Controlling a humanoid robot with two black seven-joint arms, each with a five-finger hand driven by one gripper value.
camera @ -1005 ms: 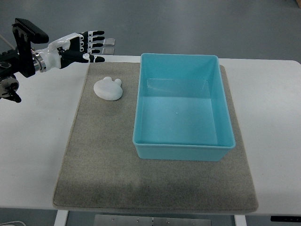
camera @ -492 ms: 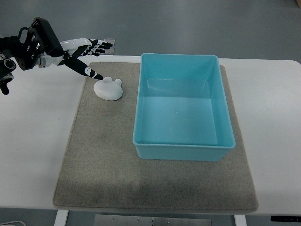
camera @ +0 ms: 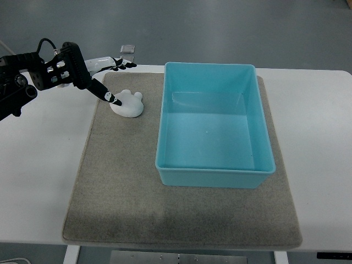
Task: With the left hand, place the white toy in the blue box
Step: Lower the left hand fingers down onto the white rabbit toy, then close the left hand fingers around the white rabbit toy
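The white toy (camera: 128, 104), a rounded lump with two small ears, lies on the grey mat (camera: 121, 181) just left of the blue box (camera: 212, 129). My left hand (camera: 113, 80) comes in from the left edge and hovers over the toy's left side. Its thumb tip touches or nearly touches the toy, while the other fingers (camera: 124, 64) stretch out beyond the toy's far side, spread and holding nothing. The blue box stands empty on the mat. The right arm does not show.
The mat lies on a white table (camera: 44, 165). A small clear square object (camera: 127, 49) sits on the floor beyond the table's far edge. The left arm's black forearm (camera: 33, 80) hangs over the table's far left corner.
The left hand has moved right and down toward the toy, rotating so the thumb drops onto the toy's left edge. The toy and box have stayed put.
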